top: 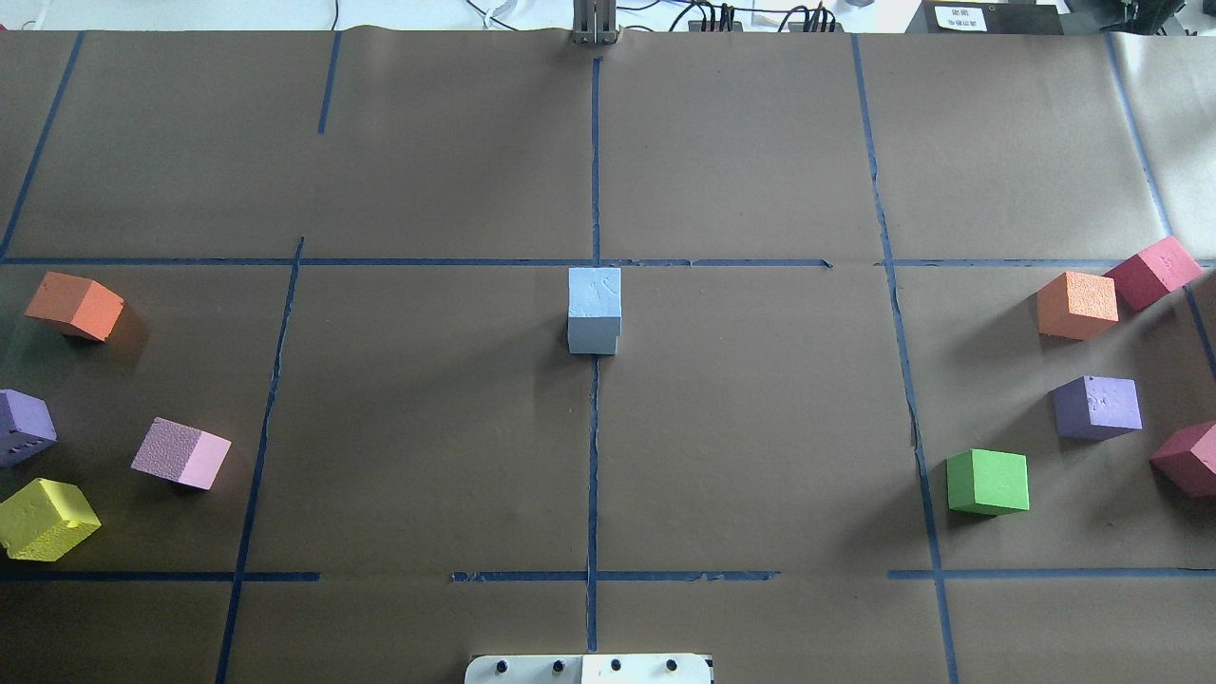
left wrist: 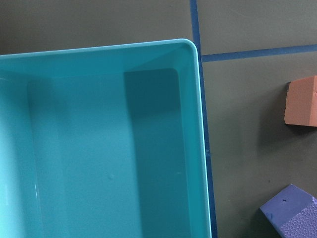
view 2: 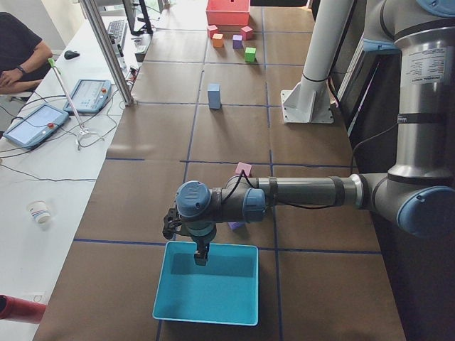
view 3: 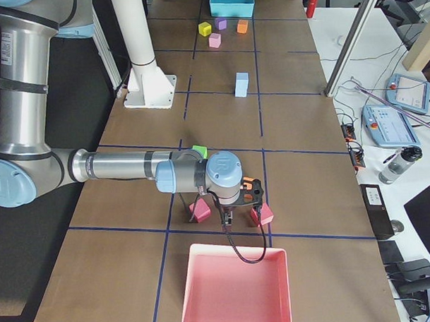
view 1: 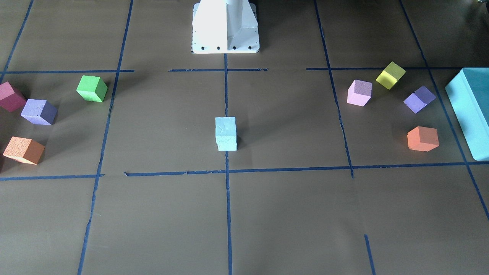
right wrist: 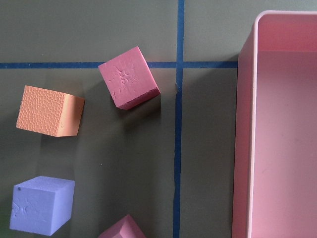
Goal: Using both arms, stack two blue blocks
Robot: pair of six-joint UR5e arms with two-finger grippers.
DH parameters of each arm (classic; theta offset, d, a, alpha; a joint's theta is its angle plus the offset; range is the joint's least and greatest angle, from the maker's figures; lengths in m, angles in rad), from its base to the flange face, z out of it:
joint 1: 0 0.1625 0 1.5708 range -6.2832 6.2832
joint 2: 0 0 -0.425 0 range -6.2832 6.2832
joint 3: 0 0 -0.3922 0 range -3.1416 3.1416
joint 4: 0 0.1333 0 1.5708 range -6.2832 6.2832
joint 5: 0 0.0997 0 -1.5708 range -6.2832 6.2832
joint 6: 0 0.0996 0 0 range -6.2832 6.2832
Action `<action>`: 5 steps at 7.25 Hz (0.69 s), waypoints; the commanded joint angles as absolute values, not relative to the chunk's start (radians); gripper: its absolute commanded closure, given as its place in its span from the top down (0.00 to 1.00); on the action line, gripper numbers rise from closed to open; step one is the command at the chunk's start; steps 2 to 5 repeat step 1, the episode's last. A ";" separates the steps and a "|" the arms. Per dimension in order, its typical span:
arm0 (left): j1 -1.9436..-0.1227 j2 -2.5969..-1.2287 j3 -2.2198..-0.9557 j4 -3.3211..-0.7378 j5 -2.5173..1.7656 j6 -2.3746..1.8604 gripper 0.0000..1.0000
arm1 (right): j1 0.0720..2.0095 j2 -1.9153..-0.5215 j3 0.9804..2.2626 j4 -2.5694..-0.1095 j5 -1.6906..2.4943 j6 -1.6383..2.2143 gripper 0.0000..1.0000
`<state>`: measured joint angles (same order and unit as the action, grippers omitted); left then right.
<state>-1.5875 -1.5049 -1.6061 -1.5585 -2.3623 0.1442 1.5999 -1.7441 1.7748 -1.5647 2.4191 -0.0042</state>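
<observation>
The two pale blue blocks stand stacked one on the other at the table's centre on the blue tape line, the upper one slightly offset. The stack also shows in both side views. My left gripper hangs over the teal box at the table's left end, far from the stack. My right gripper hangs near the pink tray at the right end. Neither wrist view shows any fingers, so I cannot tell whether either gripper is open or shut.
Orange, purple, pink and yellow cubes lie on the left side. Green, purple, orange and red cubes lie on the right. The white pedestal base stands behind the centre.
</observation>
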 commanded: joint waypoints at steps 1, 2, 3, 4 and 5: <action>-1.588 -1.505 -1.606 -1.559 -2.362 0.144 1.00 | 1.600 -1.743 1.775 -1.565 2.419 -0.003 1.00; -1.588 -1.505 -1.606 -1.559 -2.362 0.144 1.00 | 1.600 -1.743 1.775 -1.565 2.419 -0.003 1.00; -1.588 -1.505 -1.606 -1.559 -2.362 0.144 1.00 | 1.600 -1.743 1.775 -1.565 2.419 -0.003 1.00; -1.588 -1.505 -1.606 -1.559 -2.362 0.144 1.00 | 1.600 -1.743 1.775 -1.565 2.419 -0.003 1.00; -1.588 -1.505 -1.606 -1.559 -2.362 0.144 1.00 | 1.600 -1.743 1.775 -1.565 2.419 -0.003 1.00</action>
